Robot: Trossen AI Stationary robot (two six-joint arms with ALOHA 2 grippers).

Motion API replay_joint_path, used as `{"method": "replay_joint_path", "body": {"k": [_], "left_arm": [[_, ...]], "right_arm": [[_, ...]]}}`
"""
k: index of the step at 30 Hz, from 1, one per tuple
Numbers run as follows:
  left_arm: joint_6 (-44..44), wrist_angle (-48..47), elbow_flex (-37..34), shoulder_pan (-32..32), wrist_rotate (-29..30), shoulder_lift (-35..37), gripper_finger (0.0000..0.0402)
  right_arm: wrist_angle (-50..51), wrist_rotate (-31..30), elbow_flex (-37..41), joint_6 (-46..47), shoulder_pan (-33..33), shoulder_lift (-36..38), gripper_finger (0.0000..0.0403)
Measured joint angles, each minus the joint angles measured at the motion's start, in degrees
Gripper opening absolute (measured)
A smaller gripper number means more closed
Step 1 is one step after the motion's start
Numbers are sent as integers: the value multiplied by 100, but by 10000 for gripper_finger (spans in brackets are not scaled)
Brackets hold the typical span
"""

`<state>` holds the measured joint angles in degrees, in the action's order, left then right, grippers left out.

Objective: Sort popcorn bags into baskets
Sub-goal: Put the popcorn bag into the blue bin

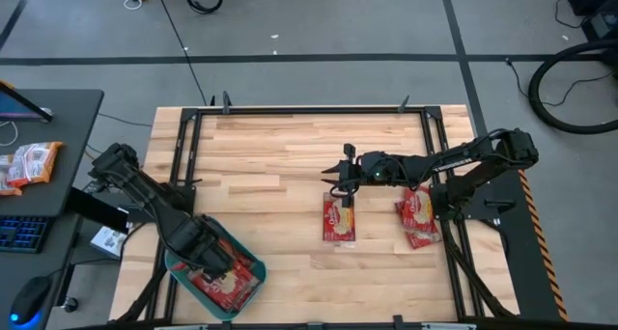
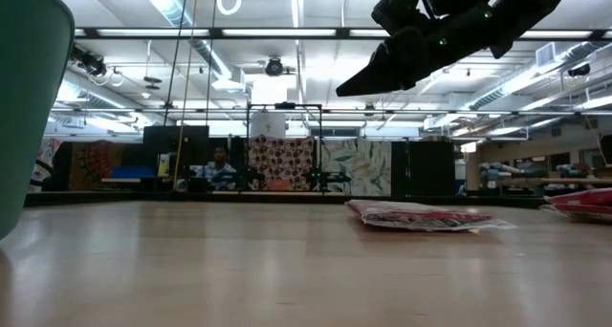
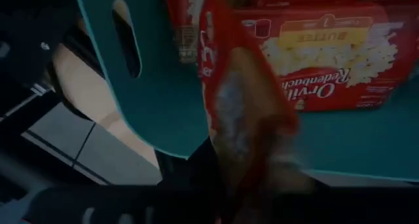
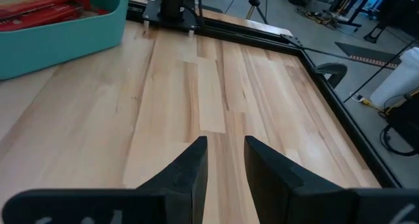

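Teal basket (image 1: 175, 265) sits lower left with red popcorn bags (image 1: 224, 282) inside; more bags lie flat mid-frame (image 1: 339, 221) and right (image 1: 418, 217).

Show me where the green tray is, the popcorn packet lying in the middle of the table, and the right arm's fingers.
teal tray (image 1: 175, 265), high view, on its bare left rim.
middle popcorn bag (image 1: 339, 221), high view, on its cream centre panel.
right gripper (image 4: 226, 160), right wrist view, midway between its fingertips.
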<state>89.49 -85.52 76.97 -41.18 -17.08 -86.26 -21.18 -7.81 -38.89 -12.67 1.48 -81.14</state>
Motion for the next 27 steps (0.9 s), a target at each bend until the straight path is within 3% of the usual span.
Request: {"method": "replay_joint_path", "body": {"k": [13, 17, 23, 27], "left_arm": [[-28, 1584, 0, 362, 370, -2, 227], [-428, 2323, 0, 477, 399, -2, 237], [-1134, 2369, 0, 809, 977, -2, 224], [-1099, 2333, 0, 1064, 100, 6, 215]], "right_arm": [[230, 52, -3, 208, -13, -2, 105], [333, 52, -4, 223, -70, -2, 105], [352, 54, -4, 224, -136, -2, 105], [498, 55, -4, 287, -213, -2, 105]]}}
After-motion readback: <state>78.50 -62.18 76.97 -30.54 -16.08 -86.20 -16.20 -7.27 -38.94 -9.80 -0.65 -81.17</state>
